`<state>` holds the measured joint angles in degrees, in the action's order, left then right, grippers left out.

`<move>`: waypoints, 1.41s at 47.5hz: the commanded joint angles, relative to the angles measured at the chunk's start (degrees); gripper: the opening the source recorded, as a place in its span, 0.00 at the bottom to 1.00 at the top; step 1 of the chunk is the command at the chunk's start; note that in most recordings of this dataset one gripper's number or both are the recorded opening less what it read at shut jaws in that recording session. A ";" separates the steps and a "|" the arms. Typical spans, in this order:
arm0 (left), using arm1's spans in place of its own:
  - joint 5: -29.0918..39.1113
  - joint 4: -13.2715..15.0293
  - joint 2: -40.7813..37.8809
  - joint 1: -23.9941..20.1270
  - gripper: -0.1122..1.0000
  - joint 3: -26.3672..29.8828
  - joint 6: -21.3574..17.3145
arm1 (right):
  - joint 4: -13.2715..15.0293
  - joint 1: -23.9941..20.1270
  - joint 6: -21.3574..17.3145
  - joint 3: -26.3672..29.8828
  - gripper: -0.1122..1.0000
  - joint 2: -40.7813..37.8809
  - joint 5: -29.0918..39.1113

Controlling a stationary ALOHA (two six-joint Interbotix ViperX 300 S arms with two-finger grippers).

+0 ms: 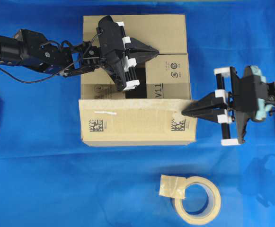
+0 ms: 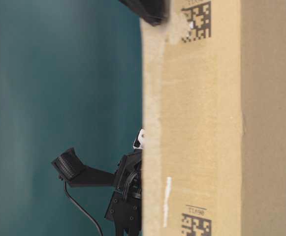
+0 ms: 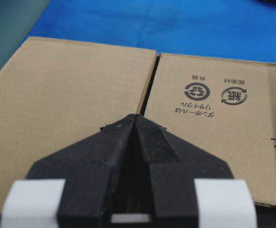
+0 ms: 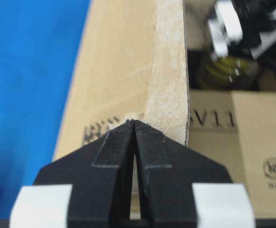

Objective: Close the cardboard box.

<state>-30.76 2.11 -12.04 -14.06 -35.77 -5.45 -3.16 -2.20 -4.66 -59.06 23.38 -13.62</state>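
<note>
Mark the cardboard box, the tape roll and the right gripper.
cardboard box (image 1: 128, 125): overhead view, near flap.
tape roll (image 1: 214, 191): overhead view, ring's right side.
right gripper (image 1: 184, 112): overhead view, closed fingertips.

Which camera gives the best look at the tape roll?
The overhead view: the tape roll lies whole on the blue cloth, in front of the cardboard box, its loose end sticking out. The table-level view and both wrist views do not show it at all.
</note>
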 commanded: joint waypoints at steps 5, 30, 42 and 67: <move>-0.18 0.09 0.88 0.44 0.10 0.18 0.26 | -0.18 0.97 -0.26 1.14 0.10 -2.81 0.53; 0.00 0.00 1.41 0.70 0.10 0.18 0.26 | -2.64 0.97 -0.35 1.23 0.10 -7.82 0.26; 8.35 0.00 10.02 0.62 0.10 1.93 -0.79 | -2.64 0.97 -0.35 1.41 0.10 -7.82 0.09; 38.94 0.00 13.62 -14.77 0.10 16.79 -3.34 | -2.55 1.05 -0.18 1.32 0.10 -7.91 -0.88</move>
<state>2.81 2.11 2.46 -26.37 -23.47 -8.09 -5.71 -1.14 -4.92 -58.54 15.29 -14.15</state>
